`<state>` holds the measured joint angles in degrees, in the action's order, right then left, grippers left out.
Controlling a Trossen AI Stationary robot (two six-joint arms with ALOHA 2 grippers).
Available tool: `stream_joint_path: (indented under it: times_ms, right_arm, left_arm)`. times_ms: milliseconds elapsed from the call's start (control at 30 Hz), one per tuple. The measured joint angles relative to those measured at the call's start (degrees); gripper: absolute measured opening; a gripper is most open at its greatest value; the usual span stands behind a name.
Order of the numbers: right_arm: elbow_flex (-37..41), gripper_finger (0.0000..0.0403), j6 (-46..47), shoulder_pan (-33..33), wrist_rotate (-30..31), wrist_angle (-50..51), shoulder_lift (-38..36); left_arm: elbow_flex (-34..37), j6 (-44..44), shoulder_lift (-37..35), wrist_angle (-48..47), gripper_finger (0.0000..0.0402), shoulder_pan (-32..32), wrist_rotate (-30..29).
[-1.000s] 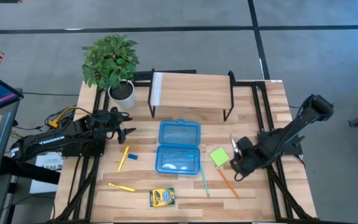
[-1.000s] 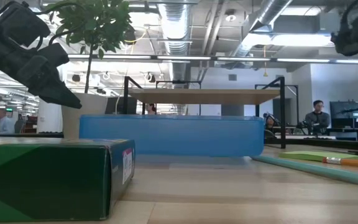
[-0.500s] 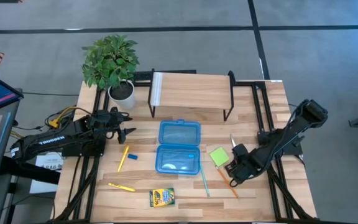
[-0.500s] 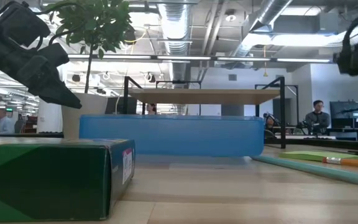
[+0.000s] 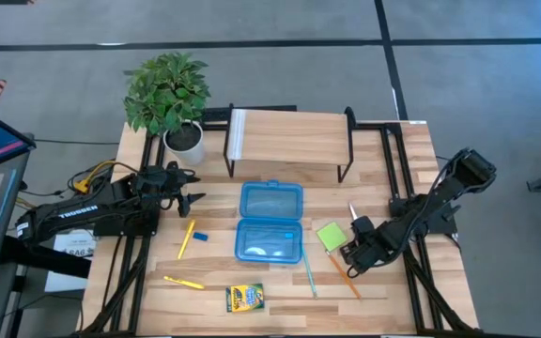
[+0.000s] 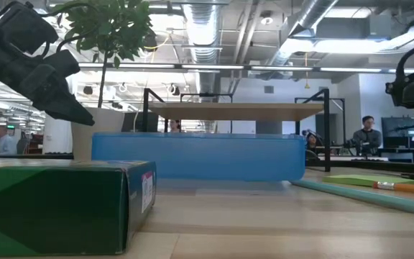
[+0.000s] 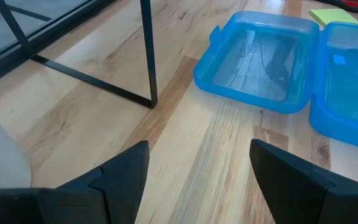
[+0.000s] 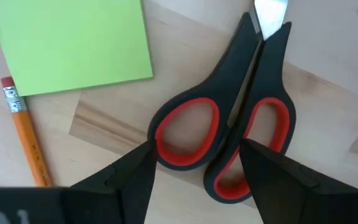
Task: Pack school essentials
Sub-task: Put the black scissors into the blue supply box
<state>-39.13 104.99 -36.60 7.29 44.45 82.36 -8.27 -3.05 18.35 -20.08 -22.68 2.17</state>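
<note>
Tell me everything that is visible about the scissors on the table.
The scissors have black handles with red-lined finger loops and pale metal blades, which are closed. They lie flat on the wooden table, just beside the lime-green sticky-note pad, near the orange pencil. The right gripper hangs open directly over the handles, fingers either side of them; whether it touches them is unclear.

Even, bright overhead light from ceiling fluorescent strips (image 6: 214, 68) falls on the pale wooden table (image 5: 383, 300), casting soft shadows. The green crayon box (image 6: 56, 205) nearest the low camera is blurred; the translucent blue plastic case (image 7: 260, 59) shows faint glare.
</note>
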Motion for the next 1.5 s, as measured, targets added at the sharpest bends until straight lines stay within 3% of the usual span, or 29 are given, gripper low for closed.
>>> stream_joint_path:
  times_ms: [600, 1067, 1300, 1500]
  right_arm:
    - [0.1, 0.025, 1.5, 0.0, 0.0, 2.6, -2.0]
    - [-0.3, 0.0138, -4.4, 3.8, -1.2, -1.8, 4.3]
    - [0.2, 0.0064, -3.5, 3.3, -0.2, 1.0, 0.0]
    - [0.2, 0.006, 0.0, 1.2, 2.1, 4.8, -4.8]
  left_arm:
    - [0.0, 0.0, 0.0, 0.0, 0.0267, 0.0, 0.0]
    - [0.0, 0.0, 0.0, 0.0, 0.0267, 0.0, 0.0]
    - [0.0, 0.0, 0.0, 0.0, 0.0267, 0.0, 0.0]
    - [0.0, 0.0, 0.0, 0.0, 0.0267, 0.0, 0.0]
